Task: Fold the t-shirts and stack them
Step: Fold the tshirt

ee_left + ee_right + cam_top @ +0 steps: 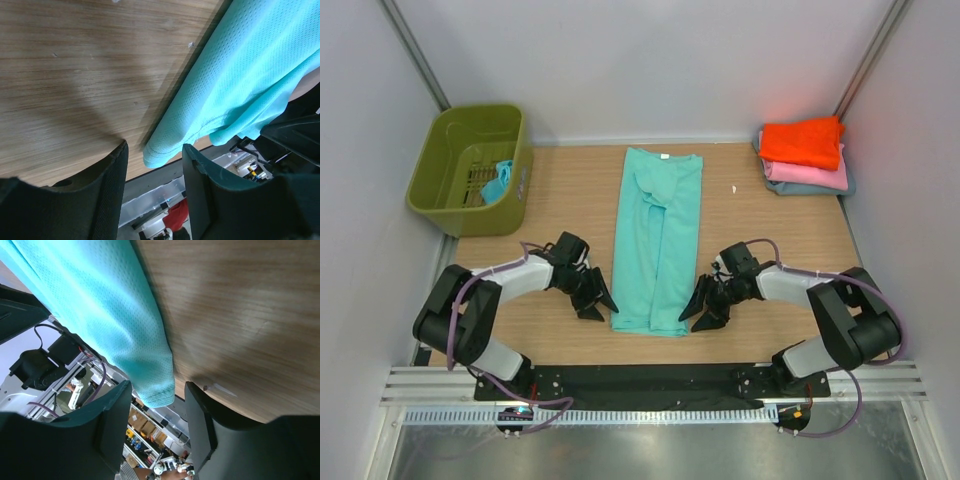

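A teal t-shirt (658,235) lies lengthwise in the middle of the wooden table, sides folded in to a long strip, collar at the far end. My left gripper (596,297) is open beside its near left corner; in the left wrist view that corner (160,152) sits between the jaws (155,170). My right gripper (704,307) is open beside the near right corner, which shows in the right wrist view (155,390) between the jaws (157,412). A folded stack stands at the far right: orange t-shirt (803,140) on pink (810,174) on grey-blue (810,189).
An olive-green plastic basket (430,190) stands at the far left with another teal t-shirt (498,182) inside. White walls close in the table on three sides. The arm bases and a black rail (640,380) run along the near edge.
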Controlling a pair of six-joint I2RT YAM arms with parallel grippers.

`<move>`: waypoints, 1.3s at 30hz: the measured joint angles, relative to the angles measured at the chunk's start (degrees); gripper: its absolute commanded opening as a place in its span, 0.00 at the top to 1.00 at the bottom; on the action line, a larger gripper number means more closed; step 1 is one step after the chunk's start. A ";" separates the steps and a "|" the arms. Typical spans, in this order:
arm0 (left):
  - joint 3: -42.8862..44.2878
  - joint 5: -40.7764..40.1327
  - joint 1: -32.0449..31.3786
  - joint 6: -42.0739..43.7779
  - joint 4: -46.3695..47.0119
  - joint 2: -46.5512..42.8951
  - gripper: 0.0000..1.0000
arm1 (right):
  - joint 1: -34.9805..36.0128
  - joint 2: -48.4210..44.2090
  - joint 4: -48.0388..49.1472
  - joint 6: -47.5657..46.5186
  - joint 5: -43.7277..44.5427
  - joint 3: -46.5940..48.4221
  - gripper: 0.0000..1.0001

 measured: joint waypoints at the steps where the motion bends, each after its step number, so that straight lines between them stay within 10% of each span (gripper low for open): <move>1: 0.00 0.15 0.00 -0.17 0.00 0.20 0.53 | 0.02 0.33 0.28 0.02 0.04 0.00 0.49; 9: -0.61 1.55 -0.26 -1.11 1.07 1.14 0.72 | 2.10 2.10 1.99 0.15 -0.24 0.00 0.58; 13: -1.51 1.86 -1.05 -1.90 2.27 1.27 0.99 | 3.69 2.32 3.50 0.09 -0.48 0.11 0.98; 22: 0.87 3.89 -0.66 -0.70 1.95 0.81 1.00 | -0.55 -2.80 -1.60 -5.11 -0.63 2.89 0.98; 39: 34.34 6.78 8.28 4.63 1.75 17.25 1.00 | -13.86 7.76 -4.79 -15.30 -1.51 28.48 0.98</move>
